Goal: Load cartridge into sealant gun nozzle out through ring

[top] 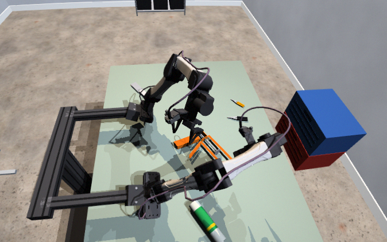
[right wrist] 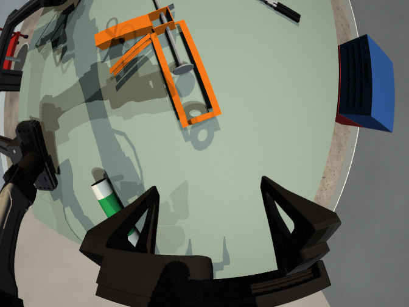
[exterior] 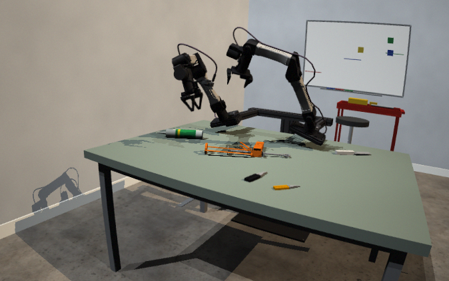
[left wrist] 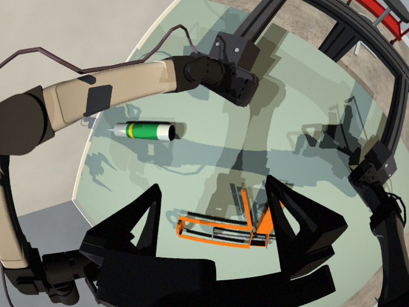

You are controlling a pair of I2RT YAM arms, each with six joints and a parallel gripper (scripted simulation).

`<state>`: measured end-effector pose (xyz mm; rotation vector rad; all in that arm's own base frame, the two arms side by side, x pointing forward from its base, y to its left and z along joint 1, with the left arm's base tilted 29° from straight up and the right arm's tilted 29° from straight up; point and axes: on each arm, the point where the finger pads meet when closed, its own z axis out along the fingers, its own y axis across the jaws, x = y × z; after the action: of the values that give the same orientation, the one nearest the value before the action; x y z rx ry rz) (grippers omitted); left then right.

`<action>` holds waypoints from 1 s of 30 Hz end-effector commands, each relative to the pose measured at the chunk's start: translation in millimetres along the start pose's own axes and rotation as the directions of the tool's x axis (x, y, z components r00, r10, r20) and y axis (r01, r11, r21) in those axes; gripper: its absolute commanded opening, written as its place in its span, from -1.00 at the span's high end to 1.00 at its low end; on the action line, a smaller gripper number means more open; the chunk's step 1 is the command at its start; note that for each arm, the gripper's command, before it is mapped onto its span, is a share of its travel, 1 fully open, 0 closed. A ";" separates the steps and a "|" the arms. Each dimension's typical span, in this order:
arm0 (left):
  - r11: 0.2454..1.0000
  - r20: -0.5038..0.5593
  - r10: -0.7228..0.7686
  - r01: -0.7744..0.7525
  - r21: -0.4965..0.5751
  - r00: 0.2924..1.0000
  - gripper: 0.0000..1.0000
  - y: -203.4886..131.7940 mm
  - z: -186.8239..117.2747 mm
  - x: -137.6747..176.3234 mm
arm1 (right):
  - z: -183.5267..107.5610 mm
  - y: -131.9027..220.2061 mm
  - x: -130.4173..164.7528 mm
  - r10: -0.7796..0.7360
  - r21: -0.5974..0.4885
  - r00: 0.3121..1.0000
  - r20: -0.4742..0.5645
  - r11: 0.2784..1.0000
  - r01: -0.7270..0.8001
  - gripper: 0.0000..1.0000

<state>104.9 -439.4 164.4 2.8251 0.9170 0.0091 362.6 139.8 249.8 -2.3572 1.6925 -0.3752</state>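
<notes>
Nearest the lens, your left gripper (top: 182, 137) (exterior: 237, 85) (left wrist: 212, 185) and right gripper (exterior: 195, 109) (right wrist: 209, 187) stand with fingers spread, nothing between. Cartridge (top: 205, 218) (exterior: 188, 134) (left wrist: 143, 130) (right wrist: 109, 203) lies on its side on the table (top: 270, 200) (exterior: 333, 196) (left wrist: 198, 158) (right wrist: 264, 132), well apart from the sealant gun (top: 181, 143) (exterior: 258, 150) (left wrist: 214, 223) (right wrist: 199, 69). Expect a stiff, smooth tube, moderately heavy, liable to roll or slip; grasp it squarely across the green mid-barrel, sparing the slender, likely fragile nozzle.
</notes>
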 end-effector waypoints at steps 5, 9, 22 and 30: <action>1.000 0.011 0.004 -0.004 -0.019 1.000 -1.00 1.5 -6.2 -3.9 | -5.1 -1.2 -1.8 -0.003 0.016 1.000 0.004 1.000 0.003 -1.00; 1.000 0.011 0.004 -0.004 -0.019 1.000 -1.00 1.5 -6.2 -3.9 | -5.1 -1.2 -1.8 -0.003 0.016 1.000 0.004 1.000 0.003 -1.00; 1.000 0.011 0.004 -0.004 -0.019 1.000 -0.23 1.5 -6.2 -3.9 | -5.1 -1.2 -1.8 -0.003 0.016 1.000 0.004 1.000 0.003 -0.83; 0.991 0.001 -0.129 0.129 -0.047 0.992 -0.23 7.3 -14.1 21.6 | 5.5 -11.2 -14.3 0.028 0.018 1.000 -0.003 0.999 -0.028 -0.83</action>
<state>108.8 -436.9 164.5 2.8106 0.9641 0.0076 362.9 141.7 249.6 -2.3434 1.7053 -0.3760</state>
